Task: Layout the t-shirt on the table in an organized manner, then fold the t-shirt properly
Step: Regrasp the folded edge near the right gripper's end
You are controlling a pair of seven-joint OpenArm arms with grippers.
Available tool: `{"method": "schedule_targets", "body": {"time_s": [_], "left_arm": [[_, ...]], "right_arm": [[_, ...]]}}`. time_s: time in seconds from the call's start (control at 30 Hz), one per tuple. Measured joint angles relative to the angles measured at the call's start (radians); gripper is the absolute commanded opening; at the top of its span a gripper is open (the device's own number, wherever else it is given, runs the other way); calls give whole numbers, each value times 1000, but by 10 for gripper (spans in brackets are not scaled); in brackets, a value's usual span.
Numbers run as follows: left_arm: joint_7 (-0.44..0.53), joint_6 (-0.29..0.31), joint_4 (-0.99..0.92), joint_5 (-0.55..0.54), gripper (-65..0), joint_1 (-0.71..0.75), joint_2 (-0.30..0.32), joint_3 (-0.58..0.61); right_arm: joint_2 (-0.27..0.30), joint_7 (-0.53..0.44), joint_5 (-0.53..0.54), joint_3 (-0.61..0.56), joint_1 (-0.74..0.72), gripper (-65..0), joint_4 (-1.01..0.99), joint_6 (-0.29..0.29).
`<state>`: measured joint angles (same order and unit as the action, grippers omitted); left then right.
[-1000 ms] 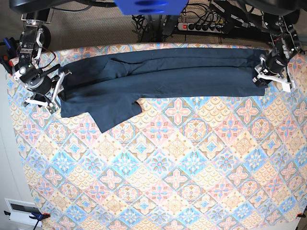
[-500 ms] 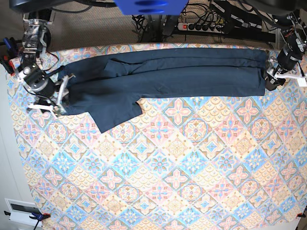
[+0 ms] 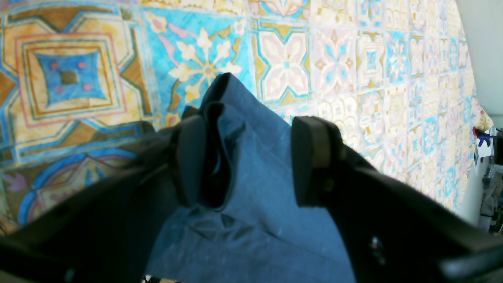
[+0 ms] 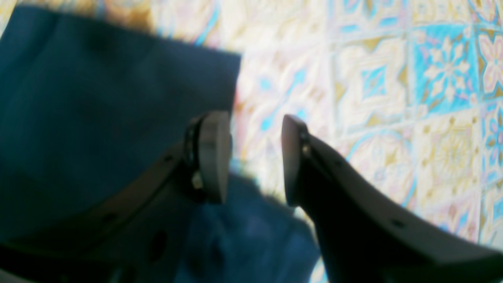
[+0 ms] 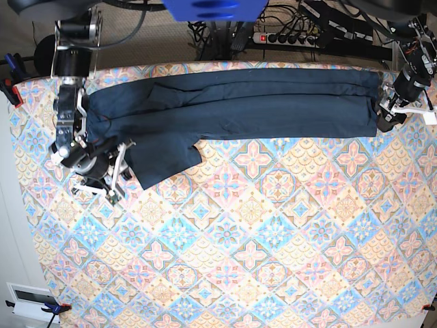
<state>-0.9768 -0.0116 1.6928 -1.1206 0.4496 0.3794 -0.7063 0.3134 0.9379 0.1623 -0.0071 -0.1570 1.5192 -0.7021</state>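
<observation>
- T-shirt (image 5: pixel 232 102): plain dark navy, no print; read as brighter slate blue in the left wrist view (image 3: pixel 251 196).
- Worktop (image 5: pixel 273 239) cloth: repeating diamond tiles in pastel blue, pink and cream, each with a floral motif; orange-tan outlines between tiles.
- Left pincer (image 3: pixel 251 157): black fingers (image 3: pixel 314 157), black pads.
- Right pincer (image 4: pixel 255 157): dark fingers with pale grey-white pads (image 4: pixel 212 157).
- Power strip (image 5: pixel 290 37) behind the worktop: black, with one red switch.
- Blue housing (image 5: pixel 215 9) at the top edge of the base view: saturated royal blue.

Looked like a robotics lab: black power strip (image 5: pixel 290 37) with tangled cables behind the pastel tile-patterned cloth-covered table (image 5: pixel 273 260).
</observation>
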Motion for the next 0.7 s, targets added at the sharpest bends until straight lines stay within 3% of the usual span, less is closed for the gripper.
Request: {"method": "schedule_targets", "body": {"time_s": [0.3,0.7], "left_arm": [[0,0,0,1,-305,1,-2,2],[0,0,0,5,-305,0,-2,2]], "right_arm": [[-37,-3,-1,-27,-109,-365,-237,3],[-48,-83,3,-23,-112,-357,-368,3]]}}
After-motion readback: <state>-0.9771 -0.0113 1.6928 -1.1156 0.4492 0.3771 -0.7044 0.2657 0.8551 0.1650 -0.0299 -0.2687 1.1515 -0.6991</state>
